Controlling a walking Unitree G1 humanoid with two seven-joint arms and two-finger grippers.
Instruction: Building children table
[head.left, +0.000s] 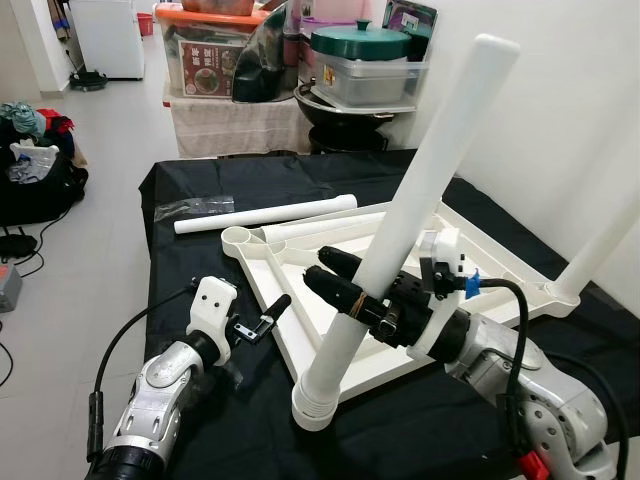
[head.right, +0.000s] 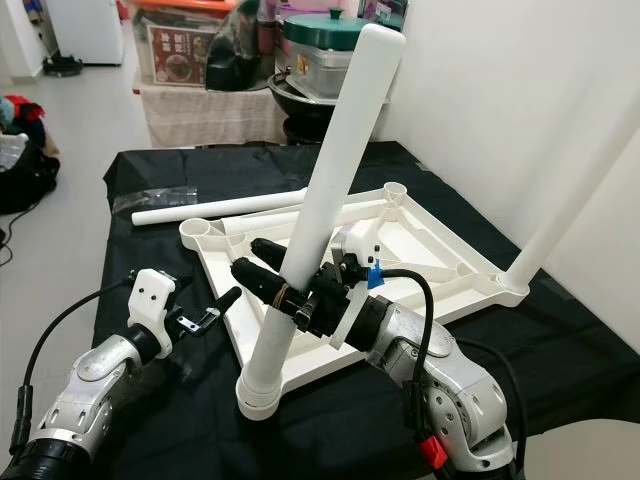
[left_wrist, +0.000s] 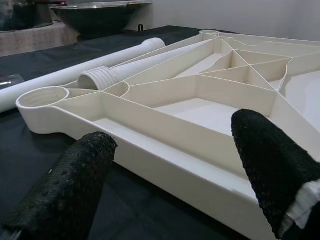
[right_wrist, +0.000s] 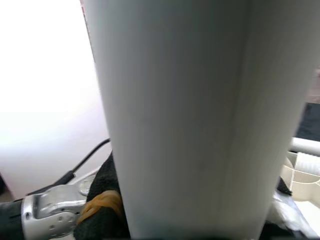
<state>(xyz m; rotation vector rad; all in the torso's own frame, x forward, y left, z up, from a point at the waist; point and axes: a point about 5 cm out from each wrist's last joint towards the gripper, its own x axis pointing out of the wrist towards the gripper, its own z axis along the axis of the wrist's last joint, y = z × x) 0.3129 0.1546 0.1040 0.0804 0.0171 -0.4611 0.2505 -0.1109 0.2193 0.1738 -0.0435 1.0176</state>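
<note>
White tabletop (head.left: 470, 255) lies upside down on black cloth (head.left: 180, 290), ribbed underside up, roughly square, one corner socket (head.left: 240, 238) toward the far left, another corner near the robot. Right gripper (head.left: 340, 290) clamps a white leg tube (head.left: 400, 215) between its black fingers (head.left: 335, 262), at about the tube's lower third. Tube's long axis is tilted: threaded lower end (head.left: 315, 405) sits at the near corner of the tabletop, touching or just above the cloth, upper end leans up and to the right, away from the robot. Whether that end is seated in a socket, cannot tell. In the right wrist view the tube (right_wrist: 190, 115) runs right across the frame close to the lens.

A second leg (head.left: 605, 235) stands in the right corner socket (head.left: 565, 292), also slanting up to the right. A third tube (head.left: 265, 213) lies flat on the cloth just behind the tabletop, long axis left-right. Left wrist view shows another threaded tube end (left_wrist: 97, 79) lying inside the tabletop ribs near the corner socket.

Left gripper (head.left: 258, 322) hovers low over the cloth just beside the tabletop's left edge, fingers (left_wrist: 65, 190) spread apart, nothing between them, pointing at the rim.

Boxes and a green-lidded pot (head.left: 360, 45) on a shelf behind the table
</note>
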